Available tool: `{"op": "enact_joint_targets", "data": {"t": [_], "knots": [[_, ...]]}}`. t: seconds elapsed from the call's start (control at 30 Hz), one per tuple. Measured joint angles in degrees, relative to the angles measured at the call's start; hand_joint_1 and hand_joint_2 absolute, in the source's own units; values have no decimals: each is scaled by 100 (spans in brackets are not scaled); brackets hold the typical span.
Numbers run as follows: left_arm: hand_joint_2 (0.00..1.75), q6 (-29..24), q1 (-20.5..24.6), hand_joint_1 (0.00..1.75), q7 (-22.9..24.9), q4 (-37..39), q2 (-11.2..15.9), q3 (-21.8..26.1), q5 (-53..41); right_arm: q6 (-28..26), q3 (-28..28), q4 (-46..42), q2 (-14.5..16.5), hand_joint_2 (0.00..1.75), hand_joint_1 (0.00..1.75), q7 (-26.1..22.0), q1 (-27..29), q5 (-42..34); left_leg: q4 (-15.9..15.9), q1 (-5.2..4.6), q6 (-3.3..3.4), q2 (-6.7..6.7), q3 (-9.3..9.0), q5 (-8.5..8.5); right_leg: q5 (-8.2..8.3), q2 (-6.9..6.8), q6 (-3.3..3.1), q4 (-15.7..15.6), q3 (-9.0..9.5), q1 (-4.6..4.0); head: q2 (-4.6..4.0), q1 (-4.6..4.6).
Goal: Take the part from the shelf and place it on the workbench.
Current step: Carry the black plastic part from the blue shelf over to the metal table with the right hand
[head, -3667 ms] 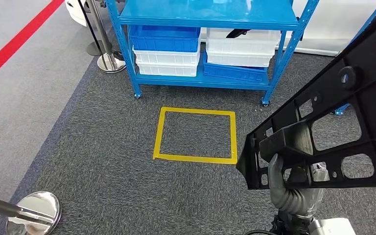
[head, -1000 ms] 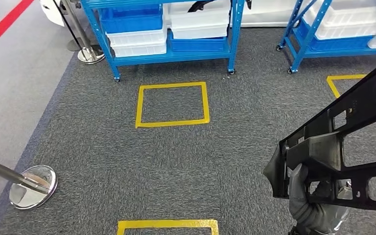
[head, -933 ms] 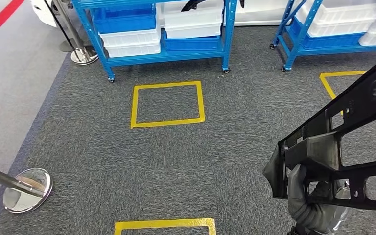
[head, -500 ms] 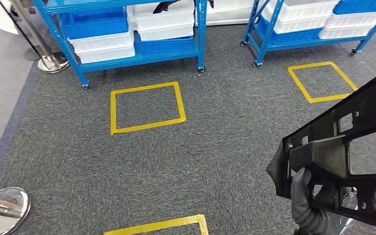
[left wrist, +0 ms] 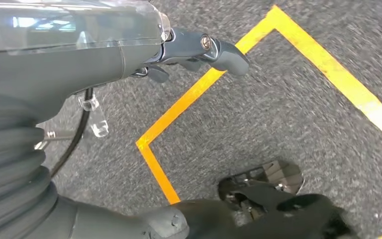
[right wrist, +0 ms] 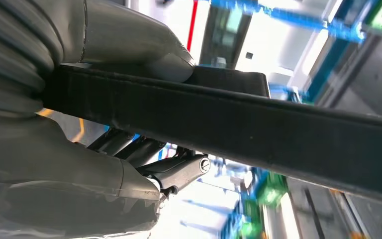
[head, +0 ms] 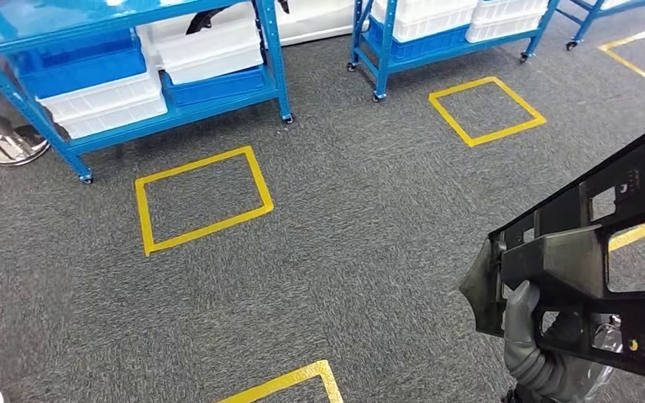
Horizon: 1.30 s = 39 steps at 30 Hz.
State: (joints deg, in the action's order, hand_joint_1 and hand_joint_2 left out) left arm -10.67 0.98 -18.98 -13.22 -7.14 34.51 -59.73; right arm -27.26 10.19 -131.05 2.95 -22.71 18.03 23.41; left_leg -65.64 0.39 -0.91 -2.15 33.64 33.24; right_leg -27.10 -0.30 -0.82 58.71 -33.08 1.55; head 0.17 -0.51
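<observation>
On my left stands the blue shelf (head: pixel 134 75), its bins stacked, with yellow floor squares (head: pixel 201 197) on the carpet between. My left hand (left wrist: pixel 199 50) hangs over the tape line, fingers loose, holding nothing. To the right, my right hand (head: pixel 546 353) grasps the black part (head: pixel 605 252) by one low bar. I judge the long frame could lever loose or clip a rack, and no workbench is visible.
</observation>
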Motion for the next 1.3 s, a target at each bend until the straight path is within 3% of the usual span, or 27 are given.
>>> {"op": "enact_joint_targets", "data": {"t": [0.07, 0.1, 0.13, 0.17, 0.23, 0.3, 0.37, 0.4, 0.47, 0.5, 0.53, 0.6, 0.63, 0.7, 0.77, 0.8, 0.87, 1.0, 1.07, 1.13, 1.17, 1.2, 1.23, 1.27, 1.3], "knots": [[175, 0, -16, 0, 10, 0, 1, 3, -4, -1, 0, -15, -3, 175, 175, 1, -27, 58, -687, 13, -14, 140, 260, 339, 43, 152, -13, 4, -62, -11, 0, 10], [175, 0, -23, 0, 15, 0, 1, 5, -7, -2, 0, -20, -7, 175, 175, 7, -29, 82, -837, 15, -11, 160, 300, 363, 64, 238, -6, 6, -87, -16, 0, 11], [175, 0, -29, 0, 19, 0, 1, 6, -12, -3, 0, -27, -12, 175, 175, 19, -29, 96, -768, 15, 0, 173, 239, 274, 82, 326, 7, 8, -104, -19, 0, 12], [175, 0, -33, 0, 22, 0, 2, 7, -18, -5, 0, -33, -19, 175, 175, 36, -30, 104, -483, 16, 18, 204, 78, 98, 99, 411, 24, 9, -113, -19, 0, 13], [175, 3, -41, 0, 25, 0, 5, 8, -32, -10, 0, -52, -31, 175, 175, 75, -37, 112, 319, 24, 71, 466, -331, -236, 132, 559, 70, 17, -130, -19, 0, 18], [175, 6, -42, 0, 21, 0, 6, 10, -46, -15, -1, -66, -46, 175, 175, 109, -53, 120, 741, 16, 109, 676, -519, -339, 177, 689, 143, 21, -170, -11, 0, 21], [175, 10, -31, 0, 18, 0, 4, 11, -68, -11, -2, -70, -66, 175, 175, 145, -57, 142, 781, -3, 154, 586, -523, -355, 234, 821, 233, -2, -208, 4, 0, 21], [175, 14, -22, 0, 16, 0, 1, 11, -80, -8, -2, -70, -79, 175, 175, 166, -47, 157, 807, -2, 197, 502, -532, -387, 232, 781, 258, 12, -232, 5, 0, 19], [175, 23, -21, 0, 13, 0, -4, 11, -97, -2, -2, -70, -104, 175, 175, 204, -43, 183, 870, 6, 294, 328, -528, -458, 28, 472, 286, 286, -379, -16, 0, 0], [175, 26, -28, 0, 12, 0, -5, 11, -100, -2, -1, -70, -116, 175, 175, 214, -43, 187, 880, -6, 326, 240, -512, -477, -175, 269, 291, 593, -519, -21, 0, -8], [175, 27, -38, 0, 10, 0, -4, 12, -102, -2, -1, -70, -125, 175, 175, 220, -48, 188, 879, -23, 344, 154, -488, -485, -389, 147, 308, 964, -684, -25, 0, -14], [175, 29, -51, 0, 10, 0, -3, 12, -103, -2, -1, -69, -142, 175, 175, 224, -42, 188, 866, -55, 351, -28, -447, -488, -607, 75, 338, 1513, -896, -22, 0, -14], [175, 33, -48, 0, 10, 0, -4, 12, -104, -2, -1, -68, -149, 175, 175, 226, -37, 188, 857, -65, 348, -118, -434, -485, -561, 53, 343, 1508, -852, -23, 0, -15], [175, 43, -39, 0, 10, 0, -8, 11, -107, -2, -1, -68, -158, 175, 175, 228, -32, 188, 834, -75, 328, -284, -433, -466, -263, -95, 323, 906, -444, -36, 0, -15], [175, 52, -37, 0, 9, 0, -11, 11, -107, -2, 0, -68, -163, 175, 175, 231, -35, 189, 793, -100, 279, -408, -436, -424, -78, -351, 244, 232, -43, -90, 0, -13], [175, 56, -36, 0, 9, 0, -12, 11, -107, -3, 0, -69, -163, 175, 175, 232, -35, 189, 777, -111, 256, -452, -436, -408, -59, -422, 202, 72, 42, -113, 0, -9], [175, 61, -35, 0, 9, 0, -12, 11, -107, -6, 0, -70, -163, 175, 175, 234, -31, 190, 763, -121, 232, -497, -435, -393, -61, -397, 153, 25, 48, -130, 0, -2], [175, 68, -13, 0, 10, 0, -12, 13, -107, -15, -3, -70, -167, 175, 175, 240, -26, 199, 768, -121, 202, -572, -462, -394, -47, -316, 119, 13, 30, -133, 0, -2], [175, 73, 1, 0, 13, 1, -11, 19, -107, -23, -7, -72, -172, 175, 175, 267, -16, 236, 324, -81, 118, -268, -293, -80, 12, -126, 28, -28, -1, -102, 0, 19], [175, 75, -10, 0, 22, 2, -10, 29, -107, -26, -9, -74, -173, 175, 175, 294, -10, 274, -520, -28, 41, 131, 73, 370, 63, 85, -42, -49, -36, -76, 0, 39], [175, 76, -13, 0, 26, 2, -10, 33, -107, -26, -9, -74, -174, 175, 175, 303, -8, 281, -784, -18, 28, 161, 193, 434, 70, 169, -44, -41, -49, -77, 0, 40], [175, 80, -19, 0, 28, 1, -9, 36, -108, -26, -9, -74, -174, 175, 175, 311, -7, 284, -850, -9, 21, 172, 225, 381, 75, 257, -42, -29, -57, -78, 0, 40], [175, 85, -25, 0, 28, 1, -8, 37, -108, -26, -9, -74, -174, 175, 175, 319, -6, 285, -684, 2, 21, 189, 152, 218, 78, 348, -37, -16, -60, -76, 0, 40], [175, 87, -31, 0, 28, 1, -7, 38, -109, -26, -9, -74, -174, 175, 175, 326, -6, 285, -326, 17, 28, 257, -6, -12, 82, 437, -28, -4, -61, -74, 0, 41], [175, 89, -40, 0, 28, 1, -5, 39, -110, -27, -9, -74, -174, 175, 175, 329, -8, 286, 63, 36, 42, 421, -174, -200, 89, 516, -12, 8, -70, -72, 0, 39]]}}
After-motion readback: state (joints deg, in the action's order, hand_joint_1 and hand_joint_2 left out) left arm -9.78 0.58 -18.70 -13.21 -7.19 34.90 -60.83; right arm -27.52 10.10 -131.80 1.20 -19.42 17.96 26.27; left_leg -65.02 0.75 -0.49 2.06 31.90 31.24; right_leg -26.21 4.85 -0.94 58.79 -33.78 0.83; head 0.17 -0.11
